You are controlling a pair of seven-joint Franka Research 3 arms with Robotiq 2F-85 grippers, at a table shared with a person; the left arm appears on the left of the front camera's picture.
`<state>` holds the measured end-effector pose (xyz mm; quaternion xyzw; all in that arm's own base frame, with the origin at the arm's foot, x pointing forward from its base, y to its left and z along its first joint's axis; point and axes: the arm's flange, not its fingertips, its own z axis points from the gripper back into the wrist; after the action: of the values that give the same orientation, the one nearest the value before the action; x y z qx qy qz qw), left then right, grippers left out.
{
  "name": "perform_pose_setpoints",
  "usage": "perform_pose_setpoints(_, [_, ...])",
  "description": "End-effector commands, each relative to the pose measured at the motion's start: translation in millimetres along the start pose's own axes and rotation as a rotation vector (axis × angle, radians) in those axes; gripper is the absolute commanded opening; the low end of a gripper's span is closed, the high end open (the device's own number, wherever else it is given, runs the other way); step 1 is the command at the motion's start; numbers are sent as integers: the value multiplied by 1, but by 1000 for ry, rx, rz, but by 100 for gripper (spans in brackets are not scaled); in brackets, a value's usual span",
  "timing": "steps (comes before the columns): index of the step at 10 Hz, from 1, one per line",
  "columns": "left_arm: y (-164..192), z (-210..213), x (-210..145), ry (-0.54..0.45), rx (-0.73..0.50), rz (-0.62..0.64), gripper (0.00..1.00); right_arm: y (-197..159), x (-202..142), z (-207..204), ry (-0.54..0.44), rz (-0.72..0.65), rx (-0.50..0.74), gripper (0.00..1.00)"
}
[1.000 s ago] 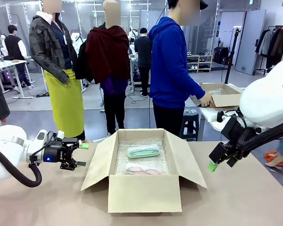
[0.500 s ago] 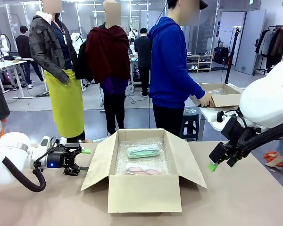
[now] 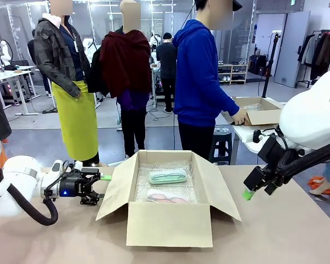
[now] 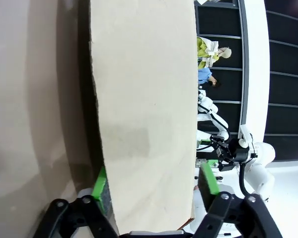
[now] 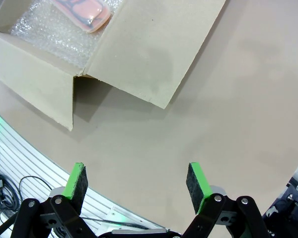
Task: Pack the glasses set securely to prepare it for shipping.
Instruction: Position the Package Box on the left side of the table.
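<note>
The left gripper (image 3: 103, 187) is reaching sideways, its green pads (image 4: 207, 178) straddling the left flap (image 3: 114, 190) of the cardboard box (image 3: 169, 223); whether they are actually pinching it cannot be told. Just beyond that flap, the mint green case (image 3: 168, 177) and pale pink case (image 3: 168, 197) are lying on bubble wrap (image 3: 154, 187) inside the box, mint farther back. Well past the box's right flap (image 5: 154, 54), the right gripper (image 3: 247, 193) is hovering above the table (image 3: 286, 231), jaws spread and empty.
</note>
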<state>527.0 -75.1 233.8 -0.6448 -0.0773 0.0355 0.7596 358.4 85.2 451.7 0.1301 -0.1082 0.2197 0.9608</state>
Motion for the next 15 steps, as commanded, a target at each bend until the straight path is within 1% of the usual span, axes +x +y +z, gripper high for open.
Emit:
perform_pose_setpoints(1, [-6,1,-7,-32,-63,-17,24,1,-1,0,-2,15,6,100])
perform_pose_setpoints(2, [-8,1,-6,-46,-61,-18,0,1,-1,0,-2,15,6,100])
perform_pose_setpoints(4, [-9,3,-5,-53,-64,-16,0,1,-1,0,-2,15,6,100])
perform_pose_setpoints(5, [-11,2,-6,-46,-76,-9,4,1,-1,0,-2,15,6,100])
perform_pose_setpoints(6, [-13,2,-8,-42,-73,-20,0,1,-1,0,-2,15,6,100])
perform_pose_setpoints(9, [-16,0,-10,-39,-73,-28,0,1,-1,0,-2,15,6,100])
perform_pose_setpoints(10, [-14,-6,-11,-32,-57,-20,0,1,-1,0,-2,15,6,100])
perform_pose_setpoints(11, [-15,0,1,-20,-49,-12,0,1,-1,0,-2,15,6,100])
perform_pose_setpoints(15, [-15,0,1,-20,-49,-12,0,1,-1,0,-2,15,6,100])
